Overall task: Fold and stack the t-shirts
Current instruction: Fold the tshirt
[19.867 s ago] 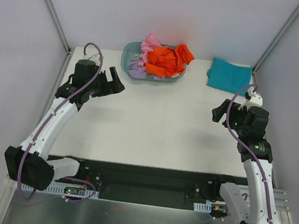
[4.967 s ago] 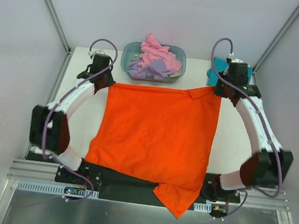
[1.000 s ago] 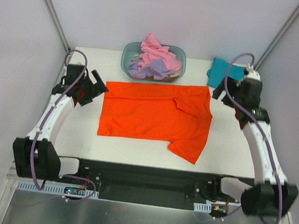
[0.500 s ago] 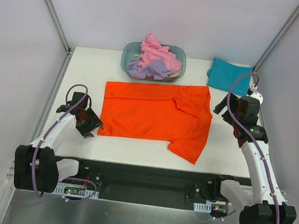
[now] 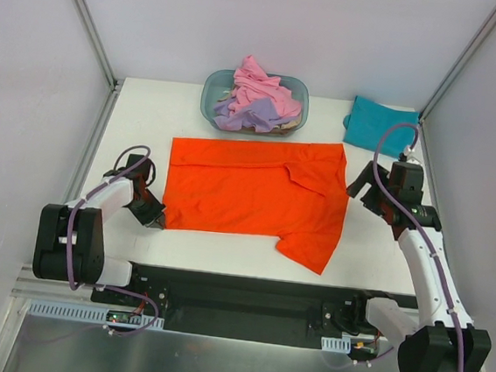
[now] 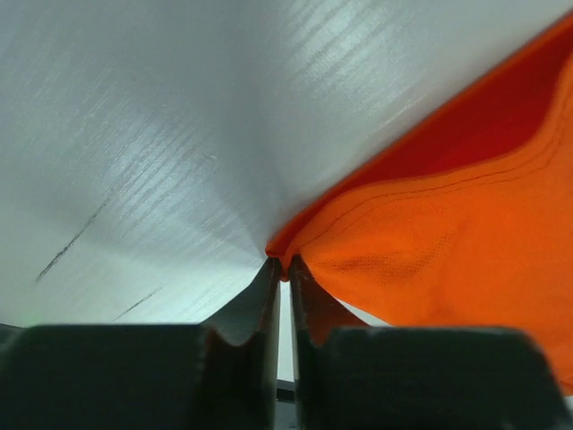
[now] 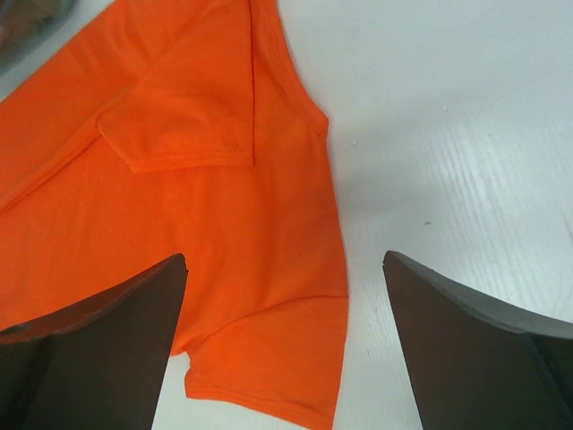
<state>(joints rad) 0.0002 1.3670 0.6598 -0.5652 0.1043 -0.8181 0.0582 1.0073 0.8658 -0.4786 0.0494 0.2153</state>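
Note:
An orange t-shirt (image 5: pixel 248 186) lies folded flat in the middle of the white table, one sleeve sticking out toward the near right. My left gripper (image 5: pixel 157 221) sits low at its near-left corner. The left wrist view shows the gripper (image 6: pixel 280 266) shut on that corner of orange cloth (image 6: pixel 448 242), which is lifted slightly off the table. My right gripper (image 5: pixel 363 193) hovers open over the shirt's right edge. In the right wrist view its fingertips (image 7: pixel 175 269) stand wide apart above the orange cloth (image 7: pixel 224 179). A teal t-shirt (image 5: pixel 381 127) lies folded at the far right corner.
A translucent oval tub (image 5: pixel 209 94) stands at the back centre, holding a pink t-shirt (image 5: pixel 256 80) and a lavender one (image 5: pixel 253 114). Bare white table (image 5: pixel 224 247) runs along the near edge, next to a black rail (image 5: pixel 246 296). Walls close in left and right.
My left gripper came down from the far left to the shirt's near-left corner and shut on it. The right gripper came down a little over the shirt's right edge, still open.

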